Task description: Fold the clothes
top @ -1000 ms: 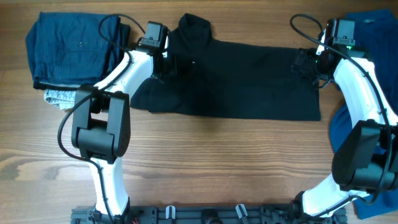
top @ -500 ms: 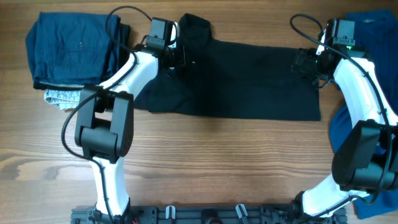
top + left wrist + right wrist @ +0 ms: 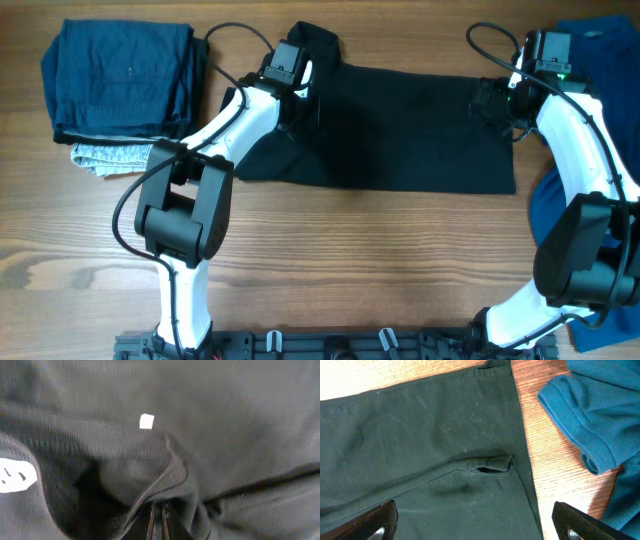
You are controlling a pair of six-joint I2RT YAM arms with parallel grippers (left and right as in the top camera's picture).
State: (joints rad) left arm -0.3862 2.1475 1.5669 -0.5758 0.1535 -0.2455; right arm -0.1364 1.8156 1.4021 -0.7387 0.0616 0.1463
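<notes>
The black polo shirt [image 3: 410,130] lies spread across the far side of the table, collar [image 3: 312,42] to the left. My left gripper [image 3: 303,100] sits over the shirt's chest near the collar, shut on a fold of its black fabric. In the left wrist view that gripper [image 3: 157,522] pinches a raised ridge of black cloth, with a white tag [image 3: 146,421] beyond it. My right gripper [image 3: 490,100] hangs open over the hem end. In the right wrist view the gripper [image 3: 475,527] is spread wide above the hem's side slit [image 3: 490,465]. A bright blue shirt [image 3: 590,410] lies just right of the hem.
A stack of folded dark blue garments [image 3: 120,75] sits at the far left, with a pale grey cloth [image 3: 105,155] sticking out beneath it. The bright blue shirt [image 3: 590,45] runs along the table's right edge. Bare wood [image 3: 350,260] fills the near half.
My left gripper has travelled right, drawing the black cloth near the collar with it. The right arm has stayed still and open.
</notes>
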